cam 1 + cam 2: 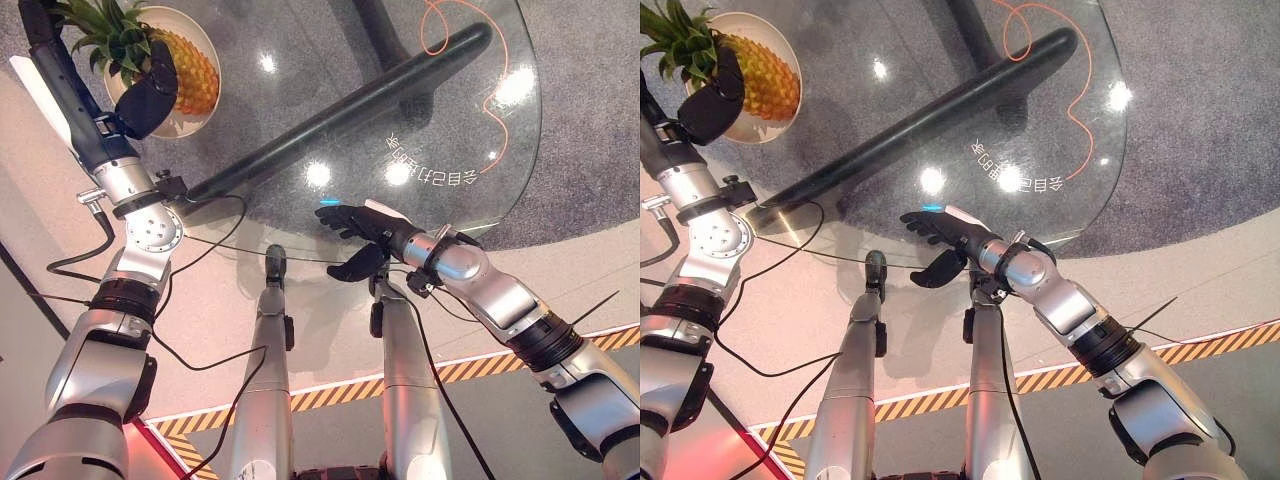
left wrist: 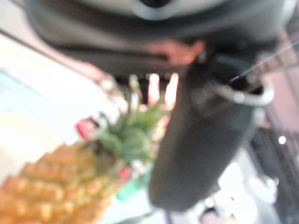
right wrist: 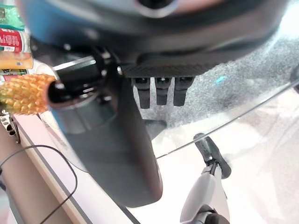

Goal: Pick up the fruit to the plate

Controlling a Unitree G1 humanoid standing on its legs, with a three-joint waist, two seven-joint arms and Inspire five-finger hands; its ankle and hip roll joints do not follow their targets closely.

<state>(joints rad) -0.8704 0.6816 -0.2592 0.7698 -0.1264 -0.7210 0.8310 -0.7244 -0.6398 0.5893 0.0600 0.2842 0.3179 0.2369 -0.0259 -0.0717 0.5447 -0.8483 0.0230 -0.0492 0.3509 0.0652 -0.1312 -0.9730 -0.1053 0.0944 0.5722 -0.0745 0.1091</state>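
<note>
Fruit: a yellow-orange pineapple with a green spiky crown [image 1: 188,72] lies on its side on a round cream-coloured plate [image 1: 205,30], its crown towards the table's edge
Plate: it sits at the far left of a round clear glass tabletop [image 1: 470,150], close to the rim
Left hand: the dark left hand [image 1: 150,95] is at the pineapple, over the place where crown meets body; it covers part of the fruit in both eye views. Whether its fingers curl round the fruit or merely rest against it, I cannot tell; the left wrist view shows the thumb [image 2: 205,140] beside the green leaves, with the fruit [image 2: 60,186] just past it
Right hand: the dark right hand [image 1: 362,232] hovers at the near edge of the glass, well apart from the plate, fingers stretched to the left along the rim and thumb hanging below; it holds nothing. The right wrist view shows the fingers [image 3: 160,91] straight in a row
Table: under the glass runs a long black tube-shaped support bar [image 1: 340,115]; a thin orange cord [image 1: 500,85] loops beyond it, above grey speckled carpet [image 1: 590,120]
</note>
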